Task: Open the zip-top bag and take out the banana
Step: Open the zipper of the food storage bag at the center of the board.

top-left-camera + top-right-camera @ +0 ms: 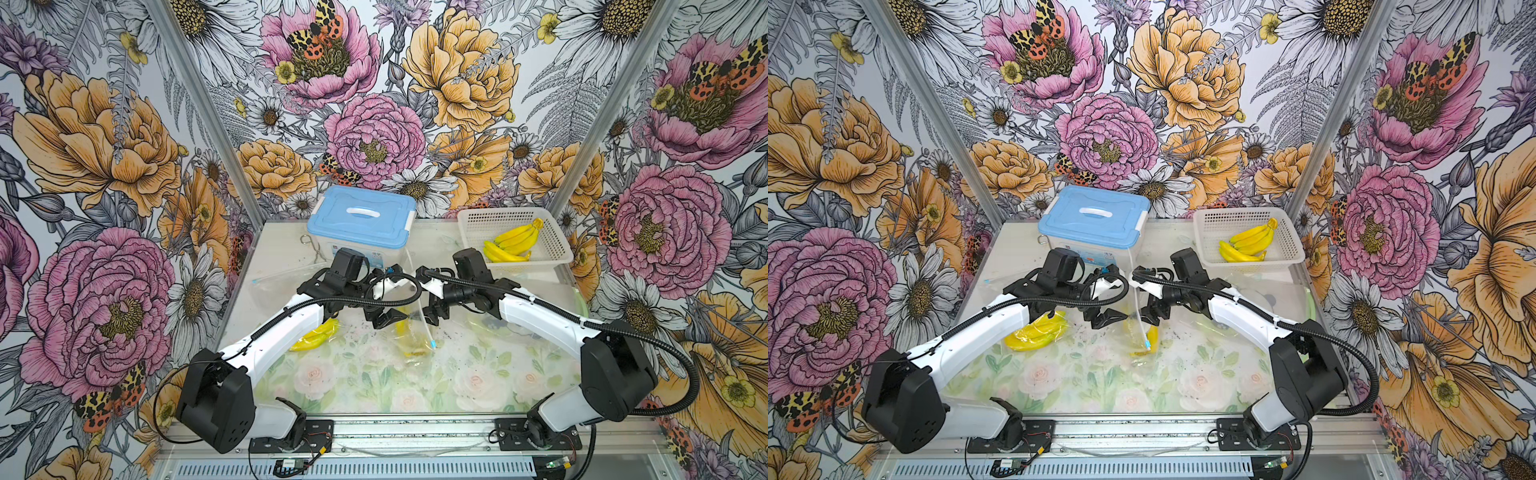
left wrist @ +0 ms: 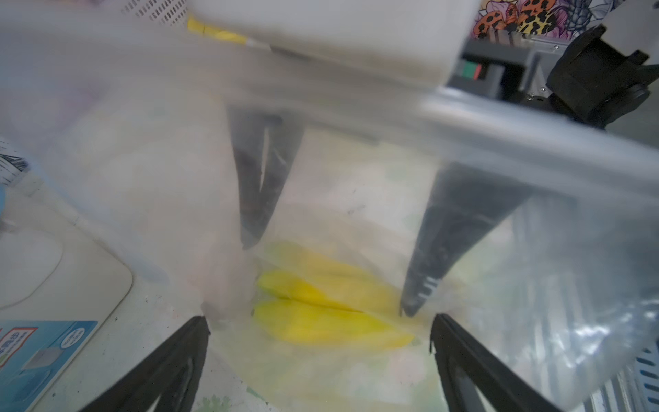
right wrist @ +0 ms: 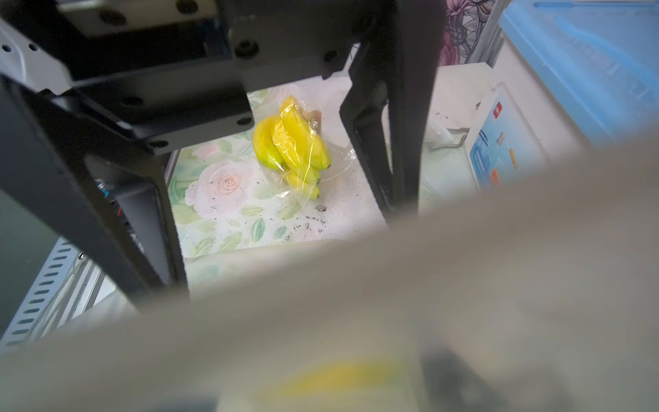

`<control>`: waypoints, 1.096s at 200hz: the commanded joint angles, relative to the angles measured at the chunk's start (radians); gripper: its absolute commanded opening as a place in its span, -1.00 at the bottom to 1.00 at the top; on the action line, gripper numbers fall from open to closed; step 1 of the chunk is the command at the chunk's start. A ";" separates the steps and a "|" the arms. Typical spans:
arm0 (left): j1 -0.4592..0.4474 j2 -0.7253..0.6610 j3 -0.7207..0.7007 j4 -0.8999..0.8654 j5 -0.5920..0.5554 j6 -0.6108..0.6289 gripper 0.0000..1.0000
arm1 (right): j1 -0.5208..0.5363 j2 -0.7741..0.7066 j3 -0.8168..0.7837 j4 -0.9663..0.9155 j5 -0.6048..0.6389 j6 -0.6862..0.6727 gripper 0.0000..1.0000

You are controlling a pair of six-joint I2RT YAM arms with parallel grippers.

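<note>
A clear zip-top bag [image 1: 417, 332] [image 1: 1136, 328] lies mid-table with a yellow banana [image 1: 415, 353] [image 1: 1149, 336] inside it. The zip strip stands up between my two grippers and ends in a blue slider [image 1: 433, 344] [image 1: 1147, 343]. My left gripper [image 1: 388, 320] [image 1: 1106, 318] [image 2: 319, 321] is open, its jaws wide apart just above the banana [image 2: 328, 310]. My right gripper [image 1: 434, 313] [image 1: 1152, 313] faces it. Through the film its fingers [image 2: 260, 185] show spread apart, tips near the banana. In the right wrist view blurred film hides its jaw tips.
A second bagged banana [image 1: 313, 338] [image 3: 292, 146] lies left of centre under my left arm. A blue-lidded box [image 1: 361, 216] stands at the back. A white basket [image 1: 505, 212] holding bananas [image 1: 513, 243] sits at the back right. Dark crumbs dot the floral mat [image 1: 365, 374].
</note>
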 commanded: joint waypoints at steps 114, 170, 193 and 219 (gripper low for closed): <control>0.025 0.068 0.045 0.092 0.061 -0.172 -1.00 | 0.030 -0.032 0.028 0.043 0.001 0.018 0.42; 0.052 0.033 0.031 0.091 0.115 -0.185 -1.00 | 0.022 -0.072 -0.001 0.065 -0.023 0.043 0.67; 0.053 0.035 0.033 0.092 0.137 -0.187 -1.00 | 0.037 -0.042 0.022 0.094 -0.033 0.068 0.68; 0.044 0.043 0.039 0.090 0.143 -0.192 -1.00 | 0.056 -0.010 0.036 0.142 -0.030 0.110 0.58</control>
